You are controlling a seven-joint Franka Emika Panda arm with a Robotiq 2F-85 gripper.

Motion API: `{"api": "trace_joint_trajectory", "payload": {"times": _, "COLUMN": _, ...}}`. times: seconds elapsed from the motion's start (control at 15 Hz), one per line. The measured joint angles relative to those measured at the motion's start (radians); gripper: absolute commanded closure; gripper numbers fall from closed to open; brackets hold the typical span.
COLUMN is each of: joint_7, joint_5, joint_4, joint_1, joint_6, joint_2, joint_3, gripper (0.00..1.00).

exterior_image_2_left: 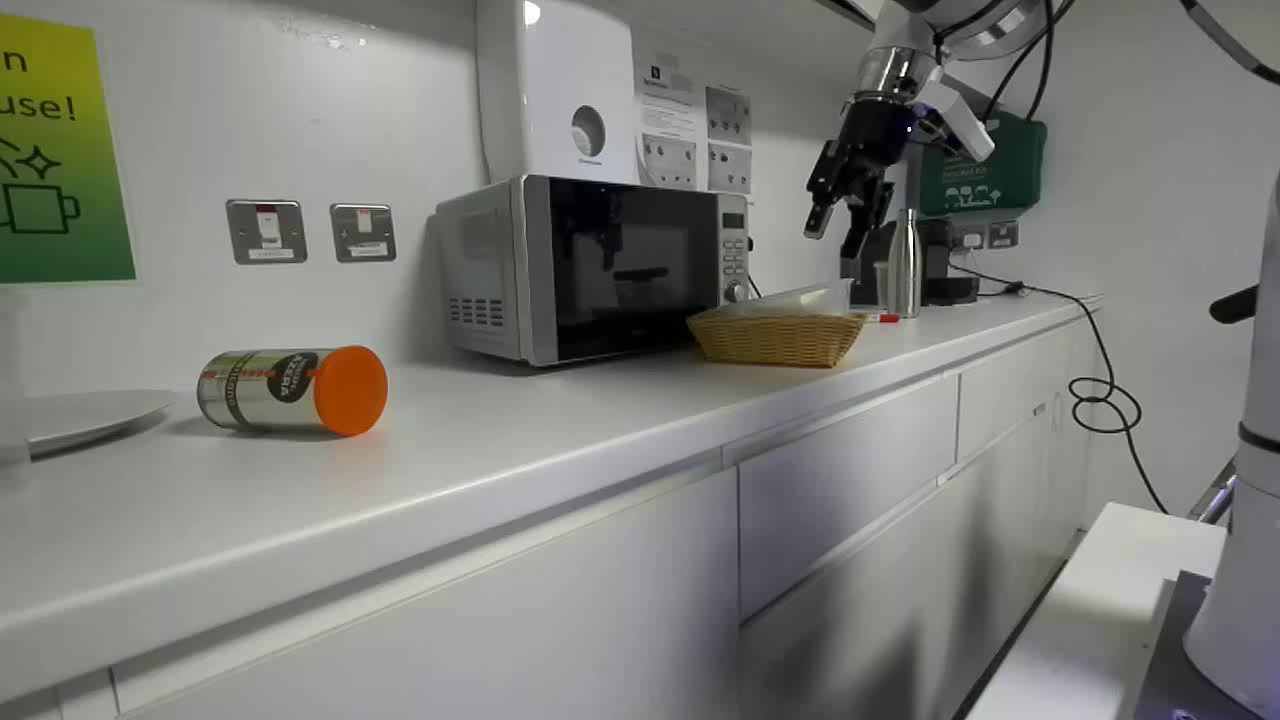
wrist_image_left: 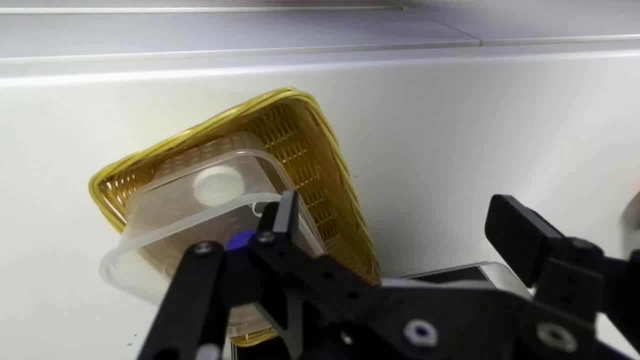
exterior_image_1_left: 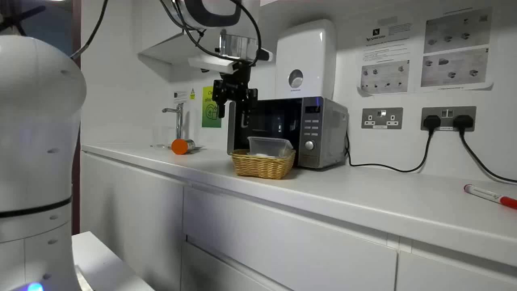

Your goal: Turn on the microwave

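The microwave point(exterior_image_1_left: 333, 131) stands on the counter with its dark glass door shut. It also shows in an exterior view point(exterior_image_2_left: 630, 265). Its control panel point(exterior_image_1_left: 311, 121) has a lit display, several buttons and a round knob point(exterior_image_1_left: 309, 145). Its black cord point(exterior_image_1_left: 387, 166) runs to a wall socket. My gripper point(exterior_image_1_left: 233, 115) is open and empty, pointing down in front of the door, above the counter, in both exterior views point(exterior_image_2_left: 834, 235). In the wrist view my gripper point(wrist_image_left: 395, 212) has its fingers wide apart. Only a corner of the microwave point(wrist_image_left: 502, 277) shows there; panel and knob are hidden.
A wicker basket point(exterior_image_1_left: 260, 167) holding clear plastic tubs point(exterior_image_1_left: 270, 146) stands before the microwave door. A white box point(exterior_image_1_left: 306, 60) is above the microwave. A can with an orange lid point(exterior_image_2_left: 290, 390) lies on the counter point(exterior_image_2_left: 560, 440). A red marker point(exterior_image_1_left: 488, 195) and a steel bottle point(exterior_image_2_left: 905, 265) are farther along.
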Motion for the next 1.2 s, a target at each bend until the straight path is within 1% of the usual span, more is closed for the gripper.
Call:
{"api": "trace_joint_trajectory", "payload": {"times": 0.47, "joint_7": 0.0, "joint_5": 0.0, "joint_4": 0.0, "joint_1": 0.0, "joint_6": 0.0, "joint_2": 0.0, "joint_3": 0.0, "gripper": 0.0}}
{"api": "trace_joint_trajectory", "payload": {"times": 0.6, "joint_7": 0.0, "joint_5": 0.0, "joint_4": 0.0, "joint_1": -0.001, "joint_6": 0.0, "joint_2": 0.0, "joint_3": 0.001, "gripper": 0.04}}
{"api": "trace_joint_trajectory", "payload": {"times": 0.67, "joint_7": 0.0, "joint_5": -0.017, "joint_4": 0.0, "joint_1": -0.007, "joint_6": 0.005, "joint_2": 0.0, "joint_3": 0.007, "gripper": 0.01}}
{"api": "trace_joint_trajectory", "payload": {"times": 0.73, "joint_7": 0.0, "joint_5": -0.049, "joint_4": 0.0, "joint_1": -0.017, "joint_6": 0.021, "joint_2": 0.001, "joint_3": 0.018, "gripper": 0.02}}
{"api": "trace_joint_trajectory", "payload": {"times": 0.8, "joint_7": 0.0, "joint_5": -0.09, "joint_4": 0.0, "joint_1": -0.028, "joint_6": 0.048, "joint_2": 0.005, "joint_3": 0.031, "gripper": 0.0}}
{"api": "trace_joint_trajectory", "payload": {"times": 0.93, "joint_7": -0.001, "joint_5": -0.172, "joint_4": 0.001, "joint_1": -0.045, "joint_6": 0.11, "joint_2": 0.02, "joint_3": 0.054, "gripper": 0.0}}
{"api": "trace_joint_trajectory", "payload": {"times": 1.2, "joint_7": -0.014, "joint_5": -0.316, "joint_4": 0.003, "joint_1": -0.054, "joint_6": 0.254, "joint_2": 0.072, "joint_3": 0.089, "gripper": 0.0}}
